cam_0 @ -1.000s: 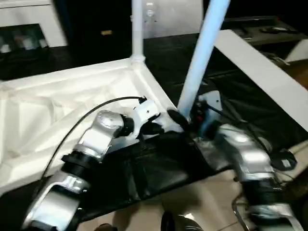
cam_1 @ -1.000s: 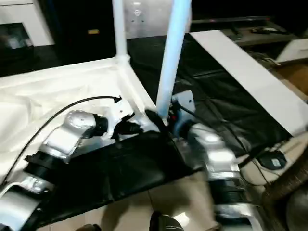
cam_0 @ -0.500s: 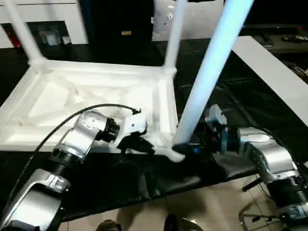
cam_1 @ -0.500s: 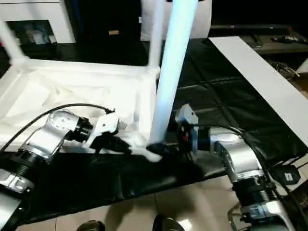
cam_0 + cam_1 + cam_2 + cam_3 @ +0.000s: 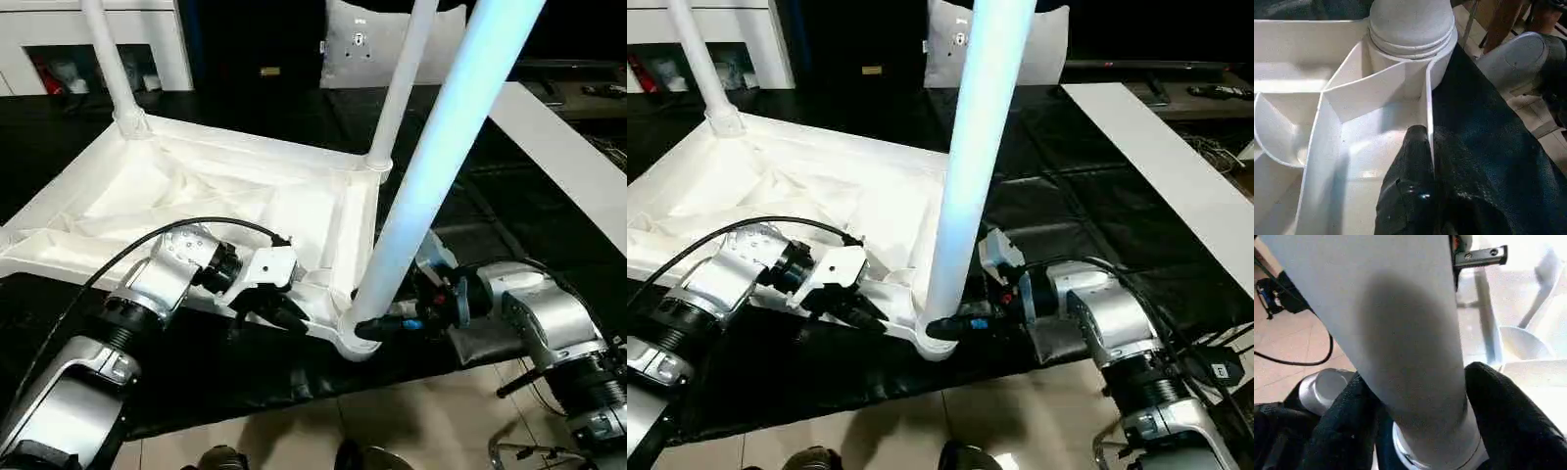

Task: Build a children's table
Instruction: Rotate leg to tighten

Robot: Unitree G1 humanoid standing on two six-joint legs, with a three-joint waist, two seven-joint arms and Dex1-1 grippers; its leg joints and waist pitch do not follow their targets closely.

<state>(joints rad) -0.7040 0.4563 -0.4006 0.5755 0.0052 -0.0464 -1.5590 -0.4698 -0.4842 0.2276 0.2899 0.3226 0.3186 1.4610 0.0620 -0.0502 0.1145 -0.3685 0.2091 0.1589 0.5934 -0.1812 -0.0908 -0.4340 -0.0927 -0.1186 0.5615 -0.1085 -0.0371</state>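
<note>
The children's table top point(image 5: 196, 186) lies upside down on a black mat, ribbed underside up. Two white legs stand in its far corner sockets, one at the left point(image 5: 110, 59) and one at the right point(image 5: 397, 93). A third leg point(image 5: 441, 166) rises from the near right corner socket point(image 5: 355, 345). My left gripper point(image 5: 284, 315) is shut on the top's near rim wall point(image 5: 1427, 98) close to that socket. My right gripper point(image 5: 377, 328) clasps the foot of the near leg point(image 5: 1400, 333), with black fingers point(image 5: 1498, 416) pressed against it on both sides.
A long flat white board point(image 5: 568, 166) lies on the mat at the right. A pale cushion point(image 5: 358, 44) leans at the back, with a white cabinet point(image 5: 39, 39) at the back left. The black mat point(image 5: 245, 372) ends at tiled floor point(image 5: 411, 421) in front. A black cable arcs over my left forearm.
The camera has shifted, bringing more of the table top into view. My right gripper's fingers have stayed around the foot of the near leg. The left gripper keeps its hold on the rim.
</note>
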